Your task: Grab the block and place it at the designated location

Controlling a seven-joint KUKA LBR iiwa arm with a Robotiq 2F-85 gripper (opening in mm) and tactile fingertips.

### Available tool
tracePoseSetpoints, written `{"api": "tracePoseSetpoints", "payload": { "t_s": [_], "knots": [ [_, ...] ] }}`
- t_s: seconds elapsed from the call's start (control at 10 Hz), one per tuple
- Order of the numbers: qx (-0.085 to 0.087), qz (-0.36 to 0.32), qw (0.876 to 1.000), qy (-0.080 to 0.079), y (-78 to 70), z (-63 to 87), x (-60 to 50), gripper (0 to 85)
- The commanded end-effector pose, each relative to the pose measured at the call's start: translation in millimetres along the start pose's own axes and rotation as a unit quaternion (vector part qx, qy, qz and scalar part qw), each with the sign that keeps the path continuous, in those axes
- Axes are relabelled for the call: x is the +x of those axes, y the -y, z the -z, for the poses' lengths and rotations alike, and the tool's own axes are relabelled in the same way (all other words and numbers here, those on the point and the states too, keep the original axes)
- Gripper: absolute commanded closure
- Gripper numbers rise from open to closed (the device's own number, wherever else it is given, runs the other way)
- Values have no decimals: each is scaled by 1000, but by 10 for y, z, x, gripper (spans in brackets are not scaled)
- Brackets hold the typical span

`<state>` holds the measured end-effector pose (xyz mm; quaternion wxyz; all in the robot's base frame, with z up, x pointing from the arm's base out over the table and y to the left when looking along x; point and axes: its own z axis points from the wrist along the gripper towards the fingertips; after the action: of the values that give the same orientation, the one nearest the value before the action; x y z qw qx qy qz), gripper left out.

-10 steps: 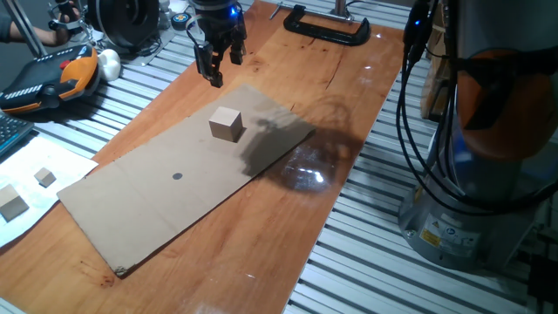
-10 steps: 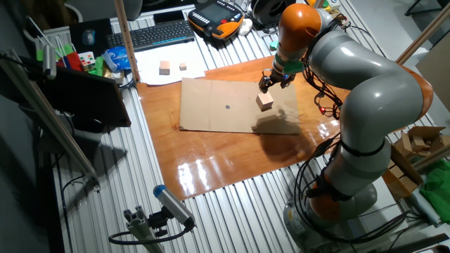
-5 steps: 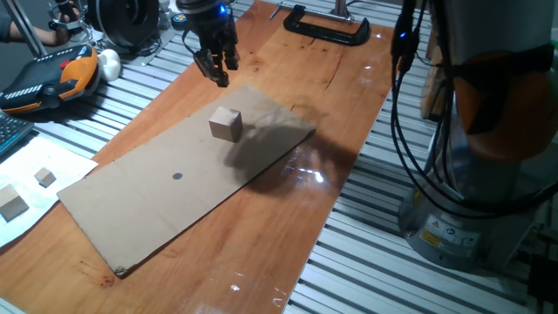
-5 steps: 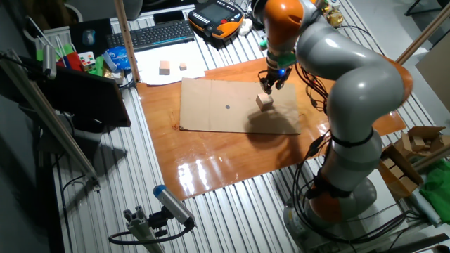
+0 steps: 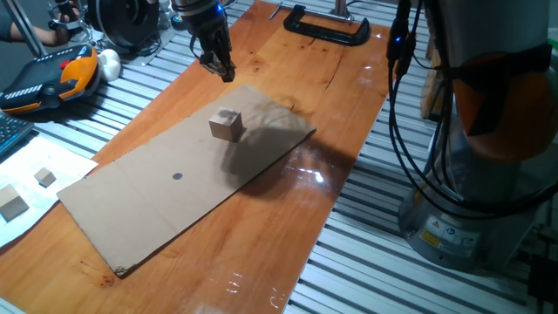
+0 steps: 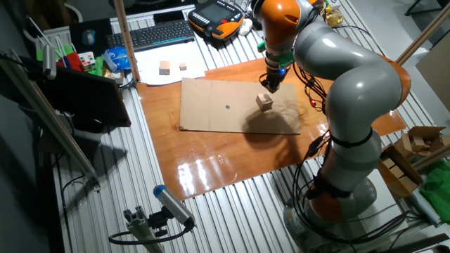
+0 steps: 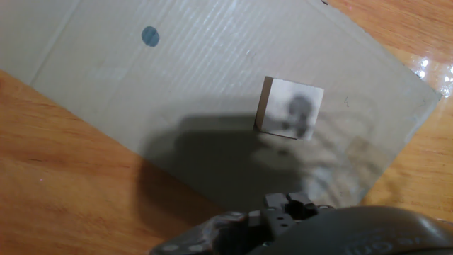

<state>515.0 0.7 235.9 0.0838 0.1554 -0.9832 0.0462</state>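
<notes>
The block (image 5: 227, 126), a light-tan wooden cube, rests on the brown cardboard sheet (image 5: 131, 209) near its far right end. The designated location is a small dark dot (image 5: 177, 176) toward the sheet's middle, to the block's left. My gripper (image 5: 223, 70) hangs above the wooden table just beyond the sheet's far edge, apart from the block, nearly closed and empty. From the other side the gripper (image 6: 271, 85) is above and behind the block (image 6: 264, 102), with the dot (image 6: 228, 107) further left. The hand view shows the block (image 7: 290, 108) in shadow and the dot (image 7: 149, 35); my fingertips are at the bottom of it.
A black clamp (image 5: 327, 26) lies at the table's far end. On white paper to the left sit a small pale cube (image 5: 45, 178) and another wooden block (image 5: 12, 202). An orange pendant (image 5: 52, 74) and a keyboard (image 6: 158, 33) lie beyond. The arm's base (image 5: 453, 218) stands at the right.
My gripper has turned about its axis. The block and the sheet have not moved.
</notes>
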Motion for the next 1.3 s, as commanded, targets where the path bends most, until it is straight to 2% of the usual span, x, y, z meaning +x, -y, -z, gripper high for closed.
{"api": "tracePoseSetpoints", "payload": {
  "t_s": [0.0, 1.2],
  "knots": [
    [0, 0, 1000, 0, 0, 0, 0, 843],
    [-1, -31, 1000, -5, -1, 0, 0, 843]
  ]
}}
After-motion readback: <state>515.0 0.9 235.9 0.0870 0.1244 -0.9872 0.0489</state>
